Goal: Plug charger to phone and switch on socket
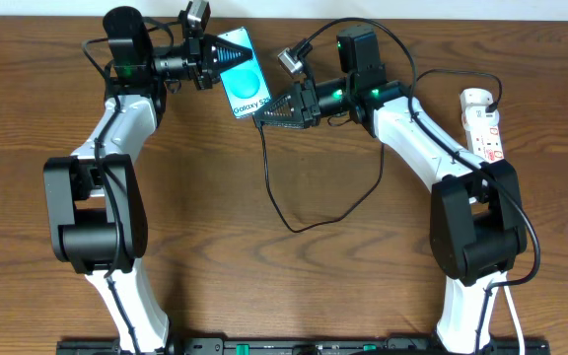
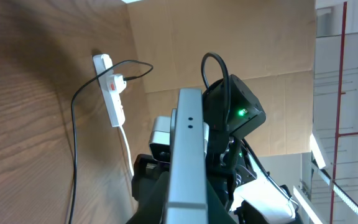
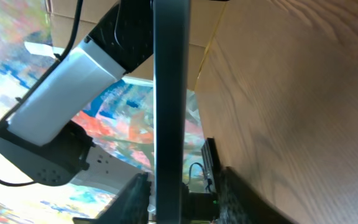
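**Task roughly at its midpoint.** The left gripper [image 1: 211,57] has its jaws closed on the upper end of the phone [image 1: 245,79]. The right gripper [image 1: 264,110] has its jaws parted on either side of the phone's lower end and grips nothing visible. The charger cable [image 1: 294,225] reaches that end, but whether its plug is seated cannot be told. The power strip [image 1: 483,123] lies at the right of the desk [image 1: 343,286], well apart from both grippers. Its switch appears yet to be pressed.
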Robot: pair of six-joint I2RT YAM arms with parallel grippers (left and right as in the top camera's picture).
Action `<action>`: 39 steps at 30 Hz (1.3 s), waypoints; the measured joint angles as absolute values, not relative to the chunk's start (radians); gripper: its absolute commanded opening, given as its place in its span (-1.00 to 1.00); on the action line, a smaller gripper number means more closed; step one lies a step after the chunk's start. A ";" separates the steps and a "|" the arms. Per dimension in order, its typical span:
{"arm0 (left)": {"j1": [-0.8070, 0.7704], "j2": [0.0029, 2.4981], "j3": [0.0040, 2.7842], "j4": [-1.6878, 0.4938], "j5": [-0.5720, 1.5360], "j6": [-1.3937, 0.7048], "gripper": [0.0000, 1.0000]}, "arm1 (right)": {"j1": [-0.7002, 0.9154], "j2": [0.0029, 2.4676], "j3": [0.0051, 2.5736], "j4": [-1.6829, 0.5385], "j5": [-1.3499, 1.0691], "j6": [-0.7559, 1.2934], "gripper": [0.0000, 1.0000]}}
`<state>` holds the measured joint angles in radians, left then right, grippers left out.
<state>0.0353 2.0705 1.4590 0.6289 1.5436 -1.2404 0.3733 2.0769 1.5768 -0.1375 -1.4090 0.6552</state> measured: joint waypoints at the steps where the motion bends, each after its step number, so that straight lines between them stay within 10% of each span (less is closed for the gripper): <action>1: 0.035 2.070 1.459 0.629 1.544 -1.240 -0.86 | 0.373 2.077 1.577 -0.138 -1.406 0.659 0.52; 4: 0.035 2.070 1.459 0.629 1.547 -1.240 -0.85 | 0.373 2.077 1.577 -0.138 -1.398 0.664 0.99; 28: 0.036 2.070 1.459 0.629 1.547 -1.237 -0.86 | 0.221 2.075 1.577 -0.136 -1.367 0.663 0.99; 39: 0.057 2.070 1.459 0.627 1.548 -1.234 -0.86 | 0.094 1.741 1.580 -0.838 -0.912 0.478 0.98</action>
<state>0.0570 2.0705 1.4590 0.6273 1.5482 -1.2335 0.0940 1.7409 1.5799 -0.8379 -0.9115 0.4778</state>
